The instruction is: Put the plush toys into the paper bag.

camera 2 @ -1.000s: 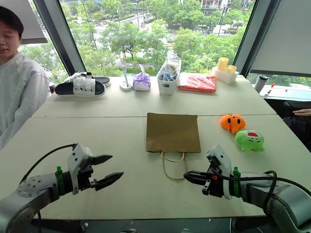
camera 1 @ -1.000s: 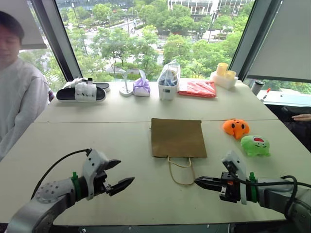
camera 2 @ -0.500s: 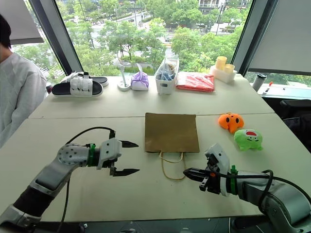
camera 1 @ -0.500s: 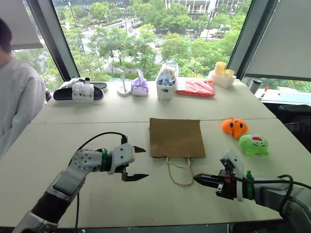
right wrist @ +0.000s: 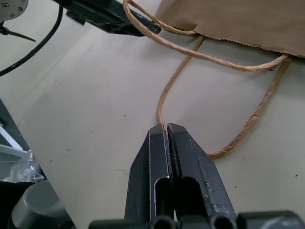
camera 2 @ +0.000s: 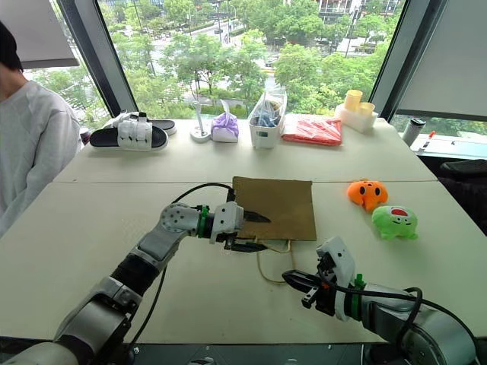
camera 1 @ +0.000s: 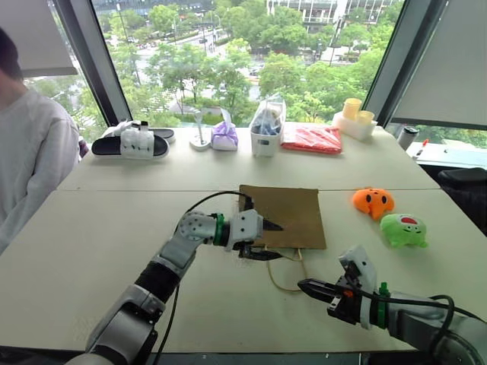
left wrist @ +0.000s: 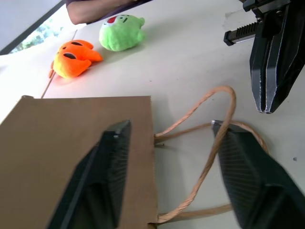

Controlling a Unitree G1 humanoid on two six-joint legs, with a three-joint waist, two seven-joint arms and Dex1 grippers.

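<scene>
The brown paper bag (camera 1: pixel 283 215) lies flat at the table's middle, its twine handles (camera 1: pixel 286 272) trailing toward me. My left gripper (camera 1: pixel 272 241) is open at the bag's near edge, one finger over the paper and the other over the handles, as the left wrist view shows (left wrist: pixel 169 126). My right gripper (camera 1: pixel 301 285) is shut and empty, its tips beside the handle loop (right wrist: pixel 209 86). The orange plush toy (camera 1: pixel 372 201) and the green plush toy (camera 1: pixel 403 230) sit on the table to the right of the bag, apart from both grippers.
A person (camera 1: pixel 27 163) in a grey top sits at the left. Along the far edge stand black sandals (camera 1: pixel 133 143), a purple cloth bundle (camera 1: pixel 224 135), a clear bag in a white tub (camera 1: pixel 265 129), a red packet (camera 1: pixel 310 138) and yellow cups (camera 1: pixel 354 115).
My left arm has swung right and forward from the table's left side to the bag's near edge, rolling as it went, and its fingers have drawn closer together. The right gripper stays shut.
</scene>
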